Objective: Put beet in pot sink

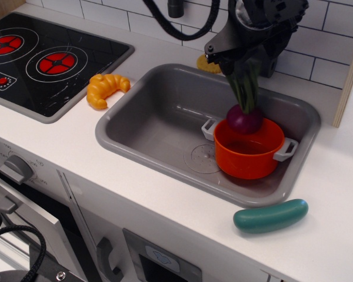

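The beet (244, 117) hangs by its green stems from my gripper (245, 59), which is shut on the stems. Its magenta bulb sits at the far rim of the orange pot (249, 149), just over the pot's opening. The pot with its grey side handles stands in the right half of the grey sink (165, 117), next to the round drain mark. My gripper is above the pot, near the sink's back edge; its fingertips are partly hidden by the stems.
A yellow croissant (106, 89) lies on the counter left of the sink. A teal cucumber (270, 215) lies on the counter in front of the sink's right corner. A black stovetop (41, 59) is at far left. A yellow thing (207, 63) lies behind the sink.
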Controlling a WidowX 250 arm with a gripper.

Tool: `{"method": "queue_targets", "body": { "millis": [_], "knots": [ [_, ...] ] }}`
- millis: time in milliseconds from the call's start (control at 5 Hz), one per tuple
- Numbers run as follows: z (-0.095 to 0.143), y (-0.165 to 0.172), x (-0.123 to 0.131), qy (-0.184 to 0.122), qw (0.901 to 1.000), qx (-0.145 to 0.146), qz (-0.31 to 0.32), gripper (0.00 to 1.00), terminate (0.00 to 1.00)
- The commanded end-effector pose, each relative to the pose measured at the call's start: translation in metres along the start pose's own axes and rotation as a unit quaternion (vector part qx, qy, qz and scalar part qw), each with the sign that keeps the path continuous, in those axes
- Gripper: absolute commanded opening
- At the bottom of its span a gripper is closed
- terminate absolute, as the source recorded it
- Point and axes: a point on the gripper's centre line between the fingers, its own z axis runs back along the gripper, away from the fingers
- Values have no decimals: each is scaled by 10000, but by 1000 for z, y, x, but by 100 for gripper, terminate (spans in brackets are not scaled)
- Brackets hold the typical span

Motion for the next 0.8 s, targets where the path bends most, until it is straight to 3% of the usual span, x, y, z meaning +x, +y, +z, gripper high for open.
{"method": "queue_targets", "body": {
  "millis": [0,600],
  "knots": [
    [33,-6,22,-40,9992,-391,26,100,0],
    [43,-3,24,68,9979,-360,-543,100,0]
  ]
}}
